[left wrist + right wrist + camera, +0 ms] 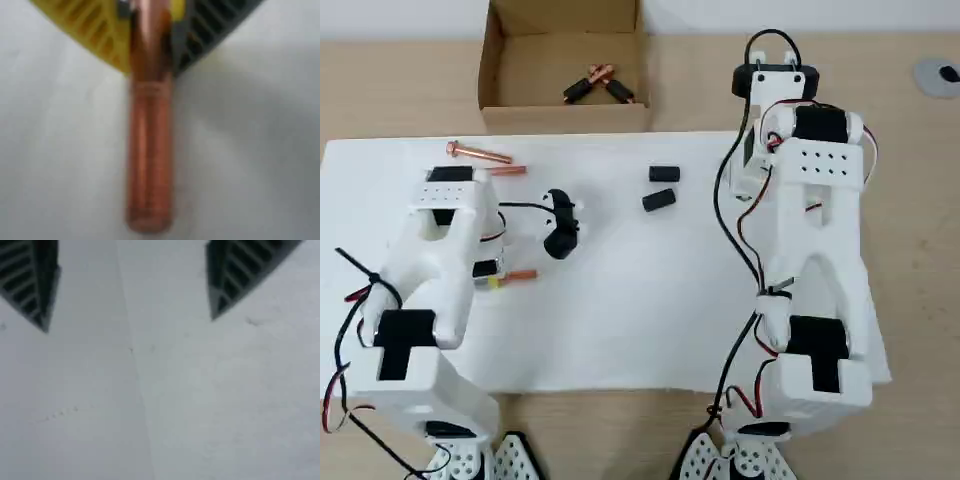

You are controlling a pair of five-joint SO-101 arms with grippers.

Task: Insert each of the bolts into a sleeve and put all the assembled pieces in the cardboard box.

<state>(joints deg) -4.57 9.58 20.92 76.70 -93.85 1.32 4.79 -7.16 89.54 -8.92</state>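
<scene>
Bolt (pixel 150 160) clamped in left pincer (pixel 150 65); right pincer (pixel 129 322) open, empty. Suggest: right grabs sleeve (pixel 658 200) near far edge of bench (pixel 620 340), aligns axes before pushing.

The cardboard box (pixel 535 65) stands behind the sheet (pixel 620 330), with the assembled pieces (pixel 598 85) in it. On the sheet, sleeves (pixel 664 173) lie mid-back. Bolts (pixel 478 152) lie left of them, and a third bolt (pixel 150 155) sits in the left gripper (pixel 150 70), nearer the front.

Bolt (pixel 150 165) glossy copper-toned metal; sleeves (pixel 658 200) matt black; box (pixel 565 118) plain cardboard.
</scene>
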